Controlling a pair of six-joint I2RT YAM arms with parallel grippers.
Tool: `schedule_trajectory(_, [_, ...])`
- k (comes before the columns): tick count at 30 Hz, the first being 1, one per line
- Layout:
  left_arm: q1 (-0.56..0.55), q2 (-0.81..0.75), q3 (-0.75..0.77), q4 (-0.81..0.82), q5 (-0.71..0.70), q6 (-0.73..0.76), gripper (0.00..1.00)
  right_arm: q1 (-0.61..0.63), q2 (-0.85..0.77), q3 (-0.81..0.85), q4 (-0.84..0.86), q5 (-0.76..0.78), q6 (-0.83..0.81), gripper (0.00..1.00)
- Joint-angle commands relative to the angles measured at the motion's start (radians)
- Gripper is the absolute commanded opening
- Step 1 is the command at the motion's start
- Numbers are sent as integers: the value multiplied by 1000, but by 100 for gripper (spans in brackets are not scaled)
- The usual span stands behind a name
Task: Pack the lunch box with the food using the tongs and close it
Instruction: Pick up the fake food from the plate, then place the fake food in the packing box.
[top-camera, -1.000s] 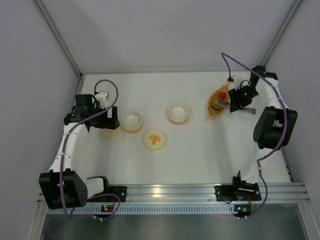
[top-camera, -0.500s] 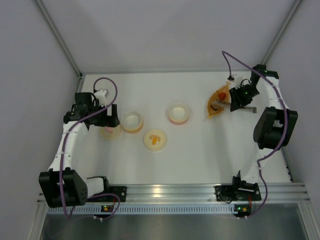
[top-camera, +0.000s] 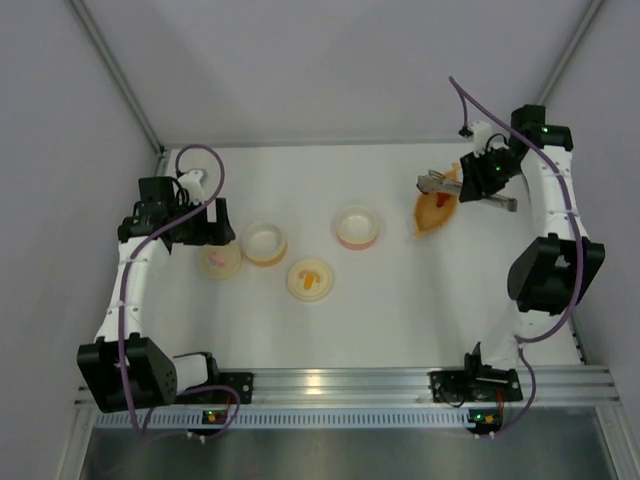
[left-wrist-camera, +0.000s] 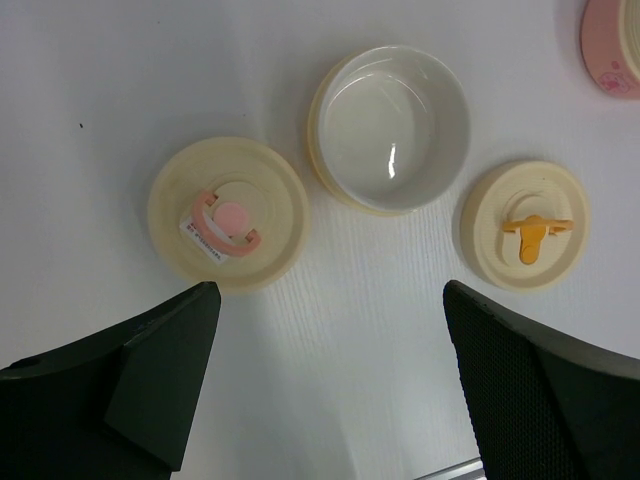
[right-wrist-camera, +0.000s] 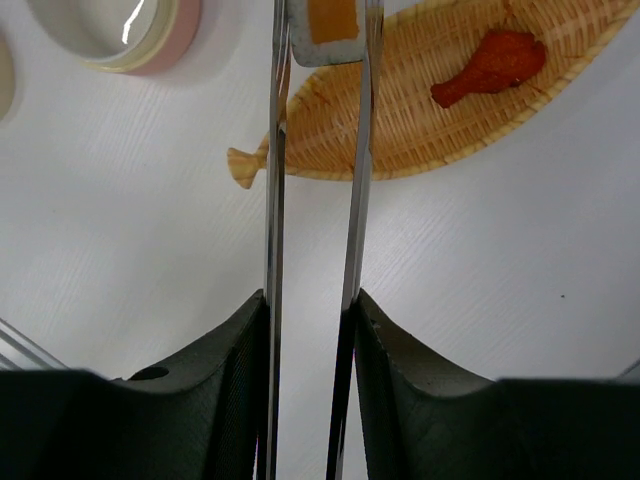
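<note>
Squeezes slim metal tongs (right-wrist-camera: 275, 200) in the right claw (right-wrist-camera: 310, 310), pinching a sushi roll (right-wrist-camera: 325, 30) by its sides; probably light, slippery, easily dropped. Spreads the left claw (left-wrist-camera: 325, 300) wide, empty.

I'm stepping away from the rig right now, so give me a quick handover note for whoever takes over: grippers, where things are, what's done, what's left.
Left gripper: open, empty, above the cream bowl, the pink-handled lid and the orange-handled lid.
Right gripper: shut on the tongs, whose tips pinch the sushi roll over the leaf dish.
Red piece: lying in the dish.
Done: roll gripped. Nothing packed; cream bowl empty, lids off.
Left: both pieces in, lid on.
</note>
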Motion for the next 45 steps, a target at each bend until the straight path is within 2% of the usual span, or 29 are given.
schedule_trajectory(1, [18,12,44,-19,40,-18,98,106,-84,34,-31,-47,36,16])
schedule_trajectory(6, [53,55,64,-39,56,-45,98,307,-138,11,66,-9,140,16])
schedule_trajectory(11, [159,107,104,-60,200,-59,98,522,-121,35,147,31,240,16])
schedule_trajectory(18, [203,143,114,-63,211,-48,98,764,12,146,245,74,322,16])
schedule_trajectory(24, [205,141,92,-39,168,-64,98,907,147,258,299,134,339,17])
schedule_trajectory(33, [232,120,60,-14,165,-78,98,950,293,324,362,165,372,17])
schedule_trajectory(45, [236,132,31,12,186,-78,98,972,373,324,359,169,358,18])
